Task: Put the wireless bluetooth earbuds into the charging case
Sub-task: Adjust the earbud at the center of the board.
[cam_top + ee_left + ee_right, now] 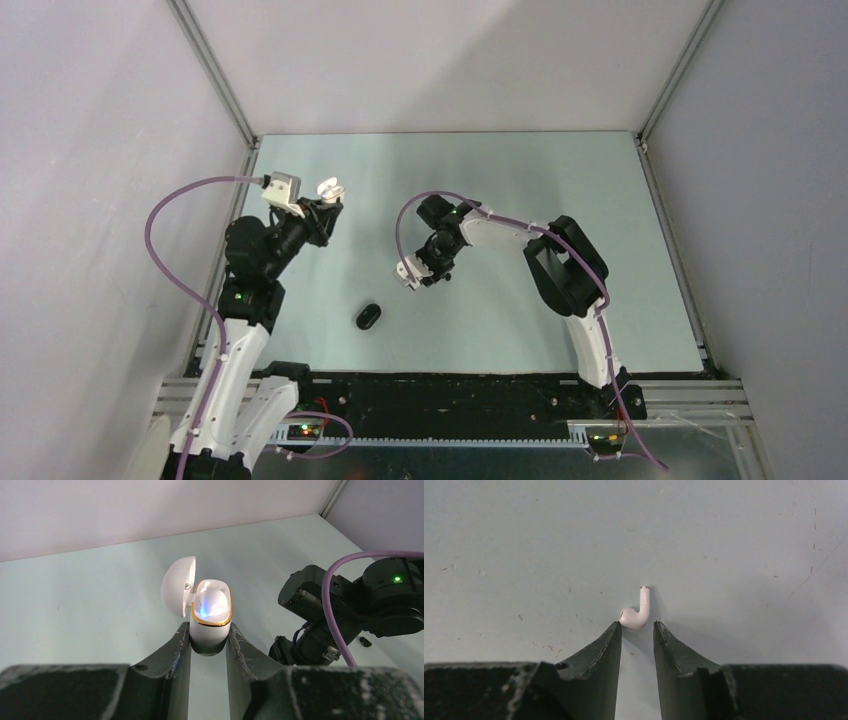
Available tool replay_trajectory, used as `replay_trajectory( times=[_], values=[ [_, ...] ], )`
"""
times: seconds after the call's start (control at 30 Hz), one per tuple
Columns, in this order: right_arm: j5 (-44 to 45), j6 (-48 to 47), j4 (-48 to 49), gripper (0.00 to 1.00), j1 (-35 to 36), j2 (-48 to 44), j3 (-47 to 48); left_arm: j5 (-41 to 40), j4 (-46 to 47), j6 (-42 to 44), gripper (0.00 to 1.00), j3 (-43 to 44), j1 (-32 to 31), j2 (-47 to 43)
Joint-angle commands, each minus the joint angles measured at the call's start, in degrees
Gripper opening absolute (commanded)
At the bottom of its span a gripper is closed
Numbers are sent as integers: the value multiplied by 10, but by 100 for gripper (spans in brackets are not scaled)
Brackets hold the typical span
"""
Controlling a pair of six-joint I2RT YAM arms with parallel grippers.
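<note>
pale green worktop (560, 180) is stretching between plain white walls (450, 60). the left tool (209, 630) is clamping a white egg-shaped plastic charging case with a gold rim (210, 607) by its lower body, one finger pressing on each side, and is holding it upright above the worktop. its rounded white lid (177, 585) is hanging open to one side of the tool's fingers, and a blue light is glowing inside the well. the right tool (637, 627) is pointing down at the worktop with its jaws standing a narrow gap apart, gripping nothing. a small white plastic earbud with a short stem (636, 611) is lying on the worktop just ahead of that tool's fingertips, its rounded head sitting at the mouth of the gap, its stem pointing away from the tool. a black pebble-shaped closed case (368, 316) is lying on the worktop well apart from both tools, nearer the arm bases.
</note>
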Motion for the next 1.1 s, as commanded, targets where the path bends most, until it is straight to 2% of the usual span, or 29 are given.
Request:
replay_trajectory(
  times=[0.0, 0.57, 0.77, 0.83, 0.9, 1.07],
  values=[
    [-2, -23, -36, 34, 5, 14, 25, 2, 15, 12, 0, 8, 8, 1],
    [-14, 6, -59, 35, 17, 24, 33, 5, 16, 13, 0, 16, 10, 14],
    [-1, 38, -55, 27, 19, 29, 35, 5, 15, 13, 0, 14, 10, 11],
    [5, 55, -55, 20, 18, 32, 44, 5, 14, 12, 0, 12, 10, 11],
    [8, 71, -74, 15, 15, 36, 63, 6, 15, 13, 0, 11, 10, 10],
    [5, 147, -138, 10, 1, 7, 102, 12, 26, 11, 0, 9, 10, 15]
  ],
)
